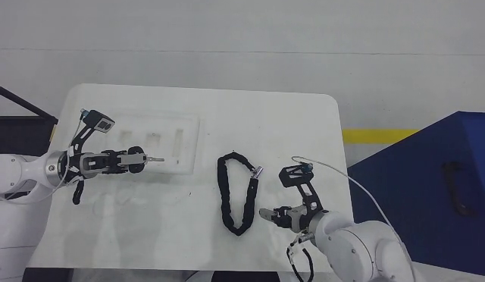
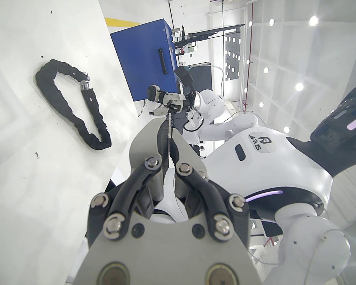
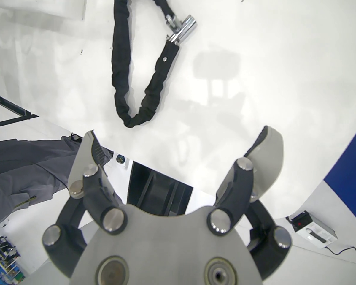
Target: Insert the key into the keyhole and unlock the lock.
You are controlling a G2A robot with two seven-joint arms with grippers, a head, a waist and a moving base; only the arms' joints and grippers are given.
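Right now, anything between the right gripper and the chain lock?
Nothing: in the right wrist view, bare table separates the right gripper from the chain lock.

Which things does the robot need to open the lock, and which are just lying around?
Needed: key, pinched in the left gripper; black chain lock with its metal end; open right gripper.
Just lying around: white tray; blue cabinet.

Bare table stretches between the chain lock and the wide-open right gripper. Opposite, the white tray (shallow, moulded) and the left gripper, clamped on the key, narrow the way.
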